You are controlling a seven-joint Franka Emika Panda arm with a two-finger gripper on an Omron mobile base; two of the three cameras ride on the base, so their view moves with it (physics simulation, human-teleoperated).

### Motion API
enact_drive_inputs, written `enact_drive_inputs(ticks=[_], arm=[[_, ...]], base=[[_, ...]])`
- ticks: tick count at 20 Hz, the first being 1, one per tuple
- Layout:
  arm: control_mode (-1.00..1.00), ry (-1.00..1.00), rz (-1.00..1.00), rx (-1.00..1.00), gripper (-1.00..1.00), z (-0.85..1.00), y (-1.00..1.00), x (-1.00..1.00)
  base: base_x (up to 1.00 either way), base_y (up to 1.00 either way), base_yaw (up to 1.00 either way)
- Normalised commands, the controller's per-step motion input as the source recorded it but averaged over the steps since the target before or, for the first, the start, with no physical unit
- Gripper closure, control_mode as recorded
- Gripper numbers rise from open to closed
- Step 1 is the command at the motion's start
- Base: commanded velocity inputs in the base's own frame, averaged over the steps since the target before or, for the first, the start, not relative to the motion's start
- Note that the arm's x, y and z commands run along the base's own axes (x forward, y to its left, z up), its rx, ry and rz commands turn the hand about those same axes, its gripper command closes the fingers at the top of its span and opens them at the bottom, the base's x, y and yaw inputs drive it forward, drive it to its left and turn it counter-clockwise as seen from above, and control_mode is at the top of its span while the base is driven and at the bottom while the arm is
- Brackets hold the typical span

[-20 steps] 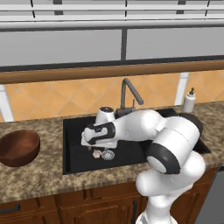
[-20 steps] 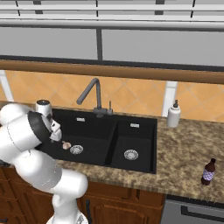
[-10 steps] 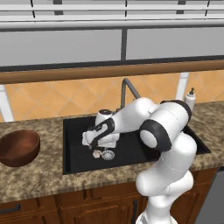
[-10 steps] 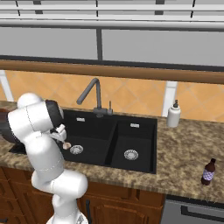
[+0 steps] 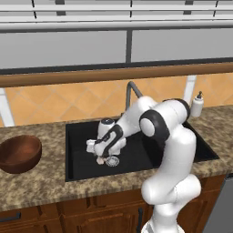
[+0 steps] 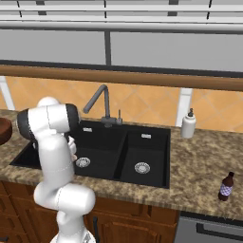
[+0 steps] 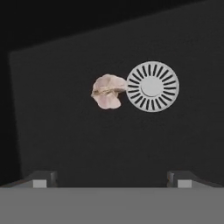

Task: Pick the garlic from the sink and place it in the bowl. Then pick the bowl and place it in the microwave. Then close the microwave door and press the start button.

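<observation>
The garlic [image 7: 107, 91], a small pinkish-white bulb, lies on the floor of the black sink [image 5: 136, 157], touching the round metal drain strainer [image 7: 152, 86]. My gripper [image 7: 111, 181] hangs just above it, pointing down, with its jaws open wide and nothing between them. From the left base view the gripper [image 5: 99, 154] sits right over the garlic [image 5: 100, 160] in the left basin. The dark reddish-brown wooden bowl [image 5: 19, 152] stands on the counter left of the sink, away from the gripper. The microwave and its door are out of view.
A dark faucet [image 6: 102, 102] rises behind the sink's middle. A soap dispenser [image 6: 188, 124] stands at the back right, and a small brown bottle [image 6: 226, 186] sits near the counter's front right. The right basin has its own drain [image 6: 142, 167].
The arm's elbow and upper links have swung up. The hand stays over the garlic, a little lower, and the jaws remain open.
</observation>
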Motion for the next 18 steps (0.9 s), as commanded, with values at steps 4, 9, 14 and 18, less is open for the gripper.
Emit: enact_drive_inputs(ticks=[4, 9, 14, 18], arm=[[-1.00, 0.00, -0.18, -0.13, -1.00, -0.14, 0.26, 0.24], [-1.00, -0.01, -0.09, -0.03, -1.00, -0.10, 0.02, 0.29], [-1.00, 0.00, -0.01, 0.00, -1.00, -0.09, -0.01, 0.37], [-1.00, 0.00, 0.00, 0.00, -1.00, -0.11, -0.01, 0.41]], base=[[0.00, 0.00, 0.00], [0.00, 0.00, 0.00], [0.00, 0.00, 0.00], [0.00, 0.00, 0.00]])
